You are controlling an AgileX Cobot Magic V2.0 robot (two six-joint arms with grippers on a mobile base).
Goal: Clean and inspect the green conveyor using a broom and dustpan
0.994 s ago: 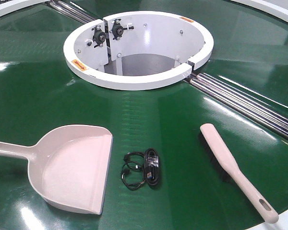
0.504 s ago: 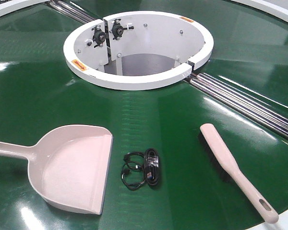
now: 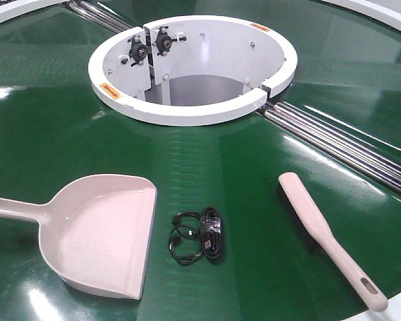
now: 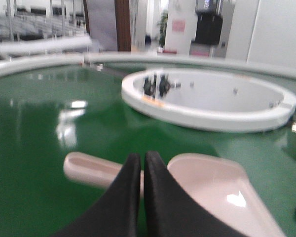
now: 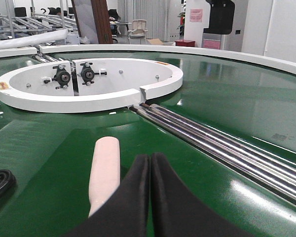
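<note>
**Site:** The green conveyor [image 3: 53, 134] fills the front view. Its glossy surface carries three loose items. The white ring hub [image 3: 187, 114] sits at the far centre. Steel rollers [image 3: 341, 147] run from the hub towards the right edge.

**Dustpan:** The dustpan [image 3: 100, 234] lies flat at the near left. Its handle runs off the left edge of the view. Its straight front edge faces right.

**Broom:** The broom [image 3: 314, 224] lies flat at the near right, set diagonally. Its rounded head points far-left and its slotted handle end sits close to the near right rim. Dark bristles show along its left side.

**Other item:** A coiled black cable [image 3: 197, 237] lies between dustpan and broom. It is just beside the dustpan's front edge and does not touch it.

**Left gripper:** The left gripper [image 4: 141, 157] has its fingers pressed together and grips nothing. It is held level, short of the place where the dustpan's handle meets the pan. This view is blurred.

**Right gripper:** The right gripper [image 5: 150, 158] is likewise closed tip to tip and empty. The broom's head lies just left of its fingers, and the rollers lie to its right.
</note>
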